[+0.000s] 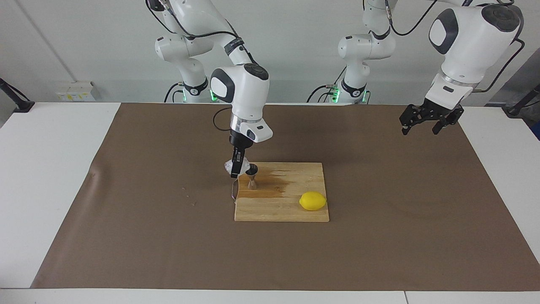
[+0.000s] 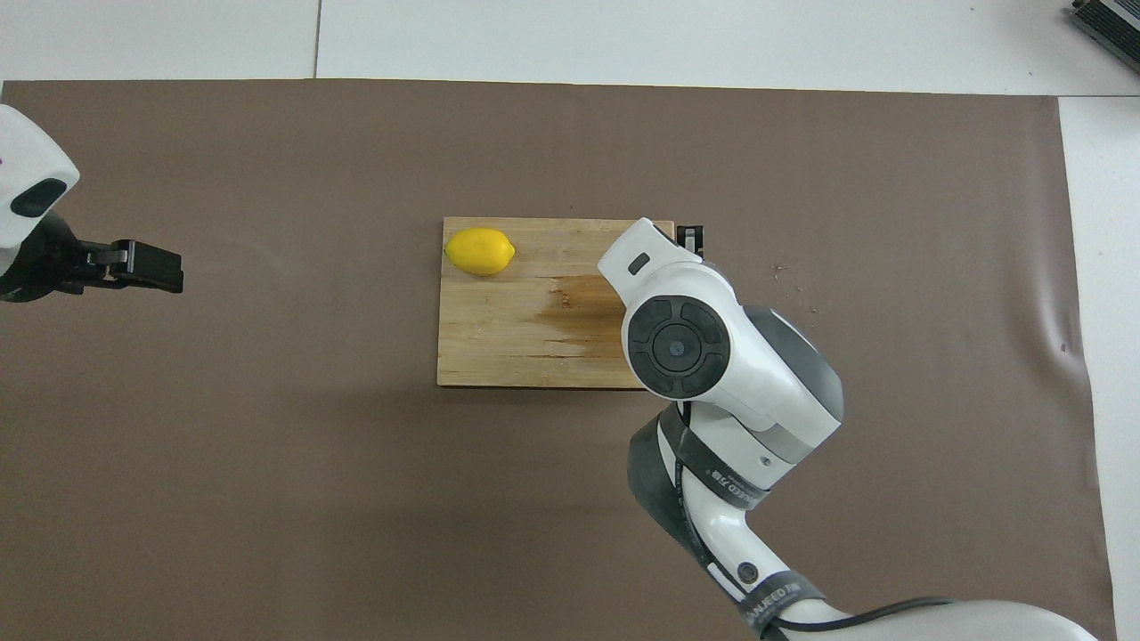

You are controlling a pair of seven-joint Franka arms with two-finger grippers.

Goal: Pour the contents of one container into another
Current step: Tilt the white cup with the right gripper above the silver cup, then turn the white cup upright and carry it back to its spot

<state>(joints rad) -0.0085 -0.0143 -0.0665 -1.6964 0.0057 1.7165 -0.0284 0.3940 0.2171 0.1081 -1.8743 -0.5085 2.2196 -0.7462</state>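
Right claw: my right gripper (image 1: pixel 236 168) hangs over the cutting board's edge at the right arm's end, clenched on the glass cup.
Glass cup: the glass cup (image 1: pixel 229 167) is up in the air in that grasp, tipped toward the jigger, its pale faceted wall showing beside my fingers (image 1: pixel 234 172). From overhead my own wrist hides it.
Jigger: the jigger (image 1: pixel 252 176) stands upright on the cutting board, close to the board's edge at the right arm's end, just beside the cup's mouth. Its dark top cone faces up.
Cutting board: the cutting board (image 1: pixel 291 211) lies in the middle of the brown mat (image 1: pixel 379 236), with a darker wet-looking stain (image 2: pixel 579 307) spreading from the jigger toward the board's centre.
Lemon: the lemon (image 1: pixel 312 201) rests on the board near its corner farthest from the robots at the left arm's end, well apart from the jigger.
Left claw: my left gripper (image 1: pixel 426 122) waits in the air over the mat's edge at the left arm's end, released, grasping nothing.
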